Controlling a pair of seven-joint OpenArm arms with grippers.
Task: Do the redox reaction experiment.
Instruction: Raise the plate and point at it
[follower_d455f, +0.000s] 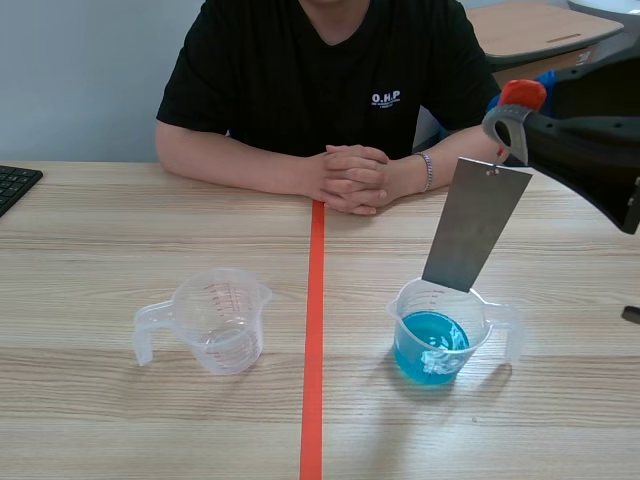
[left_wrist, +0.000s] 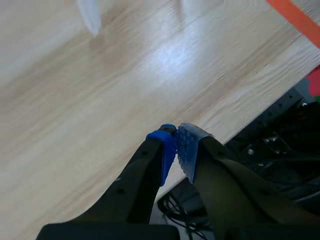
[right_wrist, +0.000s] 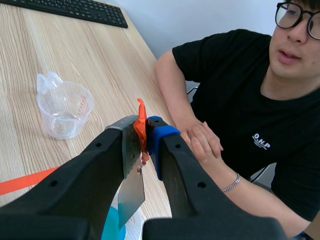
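Observation:
My right gripper (follower_d455f: 515, 108) is raised at the right, shut on an orange-red tab (right_wrist: 142, 131). A grey metal plate (follower_d455f: 475, 225) hangs tilted from the tab. The plate's lower edge is at the far rim of a clear measuring cup (follower_d455f: 440, 335) that holds blue liquid (follower_d455f: 430, 345); the plate stays above the liquid. An empty clear measuring cup (follower_d455f: 215, 320) stands left of the tape line. In the right wrist view, the plate (right_wrist: 131, 192) hangs under the gripper (right_wrist: 143, 127), with the blue liquid (right_wrist: 111, 225) below. My left gripper (left_wrist: 176, 145) is shut on nothing, low near the table's front edge.
A person sits across the table with clasped hands (follower_d455f: 350, 178) resting on it near the tape line (follower_d455f: 314, 330). A black keyboard (follower_d455f: 15, 185) lies at the far left edge. The empty cup (right_wrist: 62, 107) stands to the left of my right gripper.

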